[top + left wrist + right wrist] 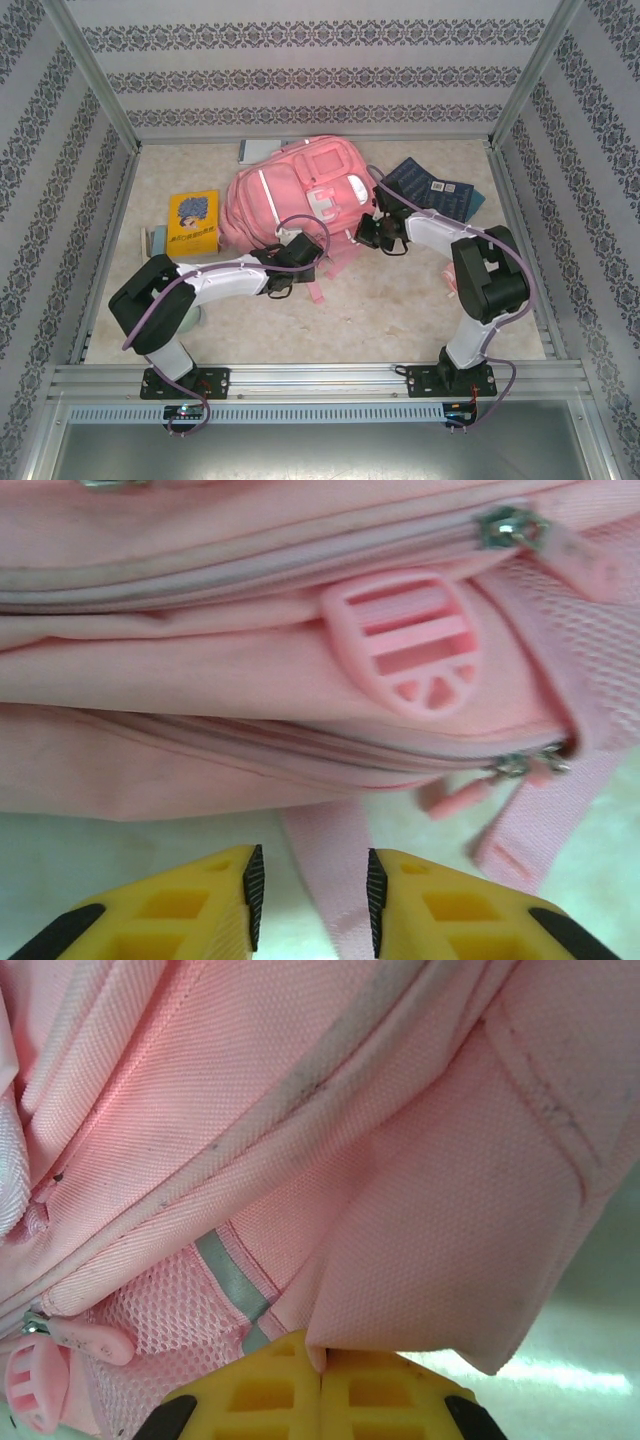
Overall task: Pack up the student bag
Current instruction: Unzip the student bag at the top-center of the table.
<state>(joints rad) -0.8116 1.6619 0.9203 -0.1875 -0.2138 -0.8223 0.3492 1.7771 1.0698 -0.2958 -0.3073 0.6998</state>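
Left gripper released, jaws apart; pink strap of student bag lies between them, ungripped; zip pull beyond, to right.
Right gripper clenched on fold of bag fabric.
Top view: bag on bench, toward far side; yellow book left, dark book right.
Risk: thin pinch slips under pull; left gripper may close on strap, not zip, leaving bag shut.

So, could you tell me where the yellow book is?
In the top view, the yellow book lies on the left side, just left of the student bag.
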